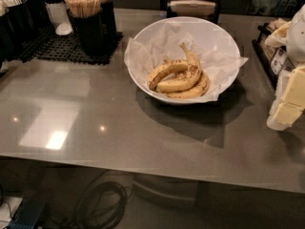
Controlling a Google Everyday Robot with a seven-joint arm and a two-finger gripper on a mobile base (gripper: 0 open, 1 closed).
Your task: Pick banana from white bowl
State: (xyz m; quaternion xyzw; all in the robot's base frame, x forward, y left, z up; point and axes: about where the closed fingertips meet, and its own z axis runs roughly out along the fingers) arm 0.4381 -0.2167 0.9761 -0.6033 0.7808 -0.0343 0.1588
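Pick not yet begun: the gripper [289,99] hangs at three o'clock of the white bowl [205,32], grip state indiscernible. Next comes a leftward reach to the bananas [181,78].

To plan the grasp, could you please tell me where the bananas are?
The bananas lie in the white bowl, just right of centre on the counter; the gripper is at the view's right edge, away from them.

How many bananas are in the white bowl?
3. One banana curves along the pile's left, a second lies mid-pile, stem up, a third at the front, all in the white bowl; others may hide underneath. The hand is at the right edge, apart from the bowl.
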